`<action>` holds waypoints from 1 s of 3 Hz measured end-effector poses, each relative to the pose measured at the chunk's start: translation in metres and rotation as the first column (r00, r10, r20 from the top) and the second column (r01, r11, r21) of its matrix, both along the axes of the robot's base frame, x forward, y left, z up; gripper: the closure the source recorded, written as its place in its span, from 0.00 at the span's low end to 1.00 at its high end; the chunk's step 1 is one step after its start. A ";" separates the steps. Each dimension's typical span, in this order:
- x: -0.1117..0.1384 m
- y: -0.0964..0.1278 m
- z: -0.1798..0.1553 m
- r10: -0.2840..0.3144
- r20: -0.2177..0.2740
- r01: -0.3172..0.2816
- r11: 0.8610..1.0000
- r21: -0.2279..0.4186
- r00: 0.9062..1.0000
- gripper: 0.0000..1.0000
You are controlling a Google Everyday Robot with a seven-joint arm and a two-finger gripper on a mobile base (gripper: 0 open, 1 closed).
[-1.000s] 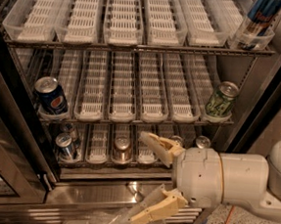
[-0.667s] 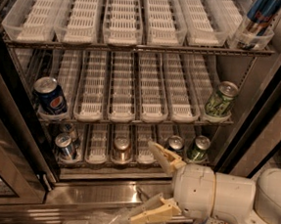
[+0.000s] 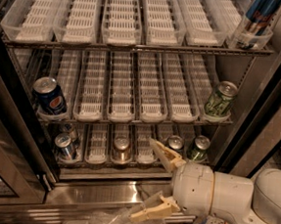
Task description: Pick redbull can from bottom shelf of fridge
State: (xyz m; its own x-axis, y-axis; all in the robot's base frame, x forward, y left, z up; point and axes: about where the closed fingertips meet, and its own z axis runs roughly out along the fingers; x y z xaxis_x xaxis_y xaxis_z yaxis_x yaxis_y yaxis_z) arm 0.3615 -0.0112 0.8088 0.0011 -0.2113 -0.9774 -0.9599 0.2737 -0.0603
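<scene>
— Where was the tool?
— The tool (image 3: pixel 142 179) hung low at the front of the fridge (image 3: pixel 99 193), before the right half of the bottom shelf (image 3: pixel 97 148), its two fingers spread wide, gripping nothing.
— And the redbull can?
— The redbull can (image 3: pixel 64 146) stood upright at that shelf's left end, well apart from the tool, its twin (image 3: pixel 71 129) just behind.

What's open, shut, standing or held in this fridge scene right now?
fridge: open.
pincer: open, empty, in front of the bottom shelf.
redbull can: standing, bottom shelf left, untouched.
Pepsi can: standing, middle shelf left.
green can: standing, middle shelf right.
</scene>
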 end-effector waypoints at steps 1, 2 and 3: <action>0.000 0.001 -0.003 -0.013 0.004 0.013 1.000 -0.016 1.000 0.00; 0.005 0.011 -0.037 -0.029 -0.016 0.029 1.000 0.011 0.999 0.00; 0.008 0.026 -0.085 -0.039 -0.034 0.041 0.997 0.062 0.999 0.00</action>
